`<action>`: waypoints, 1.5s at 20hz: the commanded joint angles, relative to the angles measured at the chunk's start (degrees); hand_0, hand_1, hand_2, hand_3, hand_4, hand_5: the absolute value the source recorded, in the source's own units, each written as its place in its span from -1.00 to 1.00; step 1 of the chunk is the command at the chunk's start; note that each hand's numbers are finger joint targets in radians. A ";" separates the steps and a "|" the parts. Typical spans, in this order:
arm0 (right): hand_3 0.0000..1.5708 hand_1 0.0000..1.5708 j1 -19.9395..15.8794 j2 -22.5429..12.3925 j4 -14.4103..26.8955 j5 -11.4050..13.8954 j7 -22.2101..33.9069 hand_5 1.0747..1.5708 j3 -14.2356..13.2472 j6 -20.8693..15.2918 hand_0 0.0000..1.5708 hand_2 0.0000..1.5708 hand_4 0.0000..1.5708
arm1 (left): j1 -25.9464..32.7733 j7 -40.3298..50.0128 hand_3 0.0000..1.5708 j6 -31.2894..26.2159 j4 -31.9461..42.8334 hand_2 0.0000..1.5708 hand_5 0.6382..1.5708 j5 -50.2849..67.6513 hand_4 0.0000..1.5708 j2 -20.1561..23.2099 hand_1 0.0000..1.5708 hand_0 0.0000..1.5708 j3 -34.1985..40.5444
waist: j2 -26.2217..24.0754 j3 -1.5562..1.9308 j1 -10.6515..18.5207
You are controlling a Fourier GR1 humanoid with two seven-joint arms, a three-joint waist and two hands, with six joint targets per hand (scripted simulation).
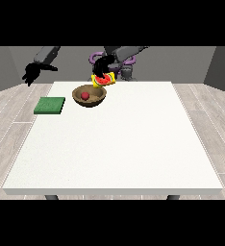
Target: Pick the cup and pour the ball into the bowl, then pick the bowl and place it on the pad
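Ball [85,96]: red, lying inside the bowl [96,100], a little toward 9 o'clock of its centre. So the pour looks done.

Cup [104,80]: yellow with a red watermelon print on its side, tipped over so the mouth faces left and down, toward the bowl, held just above the bowl's rim at about 1 o'clock. The hand at the view's right [103,66] is curled round it from above.

Bowl: brown, upright on the table [133,144], near the far edge, left of centre.

Pad [50,105]: green, flat, at 9 o'clock of the bowl, apart from it, near the table's left edge.

The hand at the view's left [31,73]: raised off the table beyond the pad at about 11 o'clock of it, holding nothing; whether its fingers are straight or curled I cannot tell.

Judgement on the step in hand: 1 step is closing, the pour.
- Right the cup and carry it clear of the bowl before setting it down, toward 3 o'clock, so the path to the pad stays free.
- Take the bowl by the rim and keep it level, or the ball may roll out.
- Move it straight to 9 o'clock and lower it fully onto the pad.
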 commanded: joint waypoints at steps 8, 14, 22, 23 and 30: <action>-0.82 -1.00 2.77 -1.12 2.35 -0.42 -2.45 0.80 -0.56 1.78 -1.00 -1.00 -1.00 | -5.59 -5.87 1.00 -10.52 -2.44 1.00 0.76 -8.46 0.54 0.06 0.95 0.95 1.75 | -1.33 -0.01 1.87; -1.00 -1.00 2.26 -1.29 4.01 -1.47 0.93 0.94 -0.43 4.58 -1.00 -1.00 -0.41 | -0.68 -4.63 1.00 -5.78 -8.04 1.00 0.75 -2.43 0.52 -0.24 0.72 0.72 6.88 | 0.19 -0.05 3.82; -1.00 -1.00 3.27 1.00 1.86 -2.52 3.15 0.96 -1.24 -0.08 -1.00 -1.00 -0.39 | 8.59 -11.49 1.00 8.74 -14.08 1.00 0.99 19.00 0.10 7.24 -0.53 -0.53 28.75 | -0.29 -0.39 9.52; -1.00 -1.00 3.16 0.31 2.04 -3.15 2.15 0.95 -2.33 -0.49 -1.00 -1.00 -0.40 | 10.40 -14.10 0.98 8.92 -14.51 1.00 0.99 22.10 0.12 6.93 -0.37 -0.37 29.41 | 2.38 -0.31 10.17; -1.00 -1.00 2.37 7.15 -1.32 -2.95 -0.06 0.99 -0.40 -2.97 -1.00 -1.00 -0.61 | 12.89 -26.91 0.15 8.05 -15.72 0.39 0.95 45.44 0.05 3.54 0.38 0.38 41.87 | 9.45 -0.31 8.36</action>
